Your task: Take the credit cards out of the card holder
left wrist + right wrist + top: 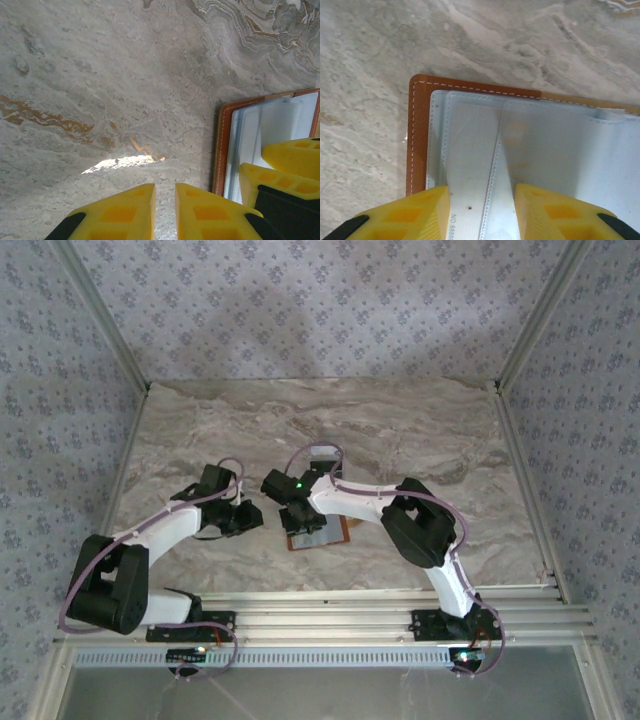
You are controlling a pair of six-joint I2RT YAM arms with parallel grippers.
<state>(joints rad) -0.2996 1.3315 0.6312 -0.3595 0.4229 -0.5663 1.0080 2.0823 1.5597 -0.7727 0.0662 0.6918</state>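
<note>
Small dark print reading "NO. 888…" runs along the edge of the whitish card point(470, 197), between the fingers of the right gripper point(482, 194), beside its left finger; further digits are cut off.

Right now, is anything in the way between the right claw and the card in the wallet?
Nothing visible. The right gripper hangs directly over the open wallet, its fingers straddling the pale card. Whether a pocket layer covers the card is unclear.

Grey-beige marble-pattern table point(420, 440), rust veins. Brown leather card holder point(320, 538) lying open on it, grey-blue lining up.
</note>
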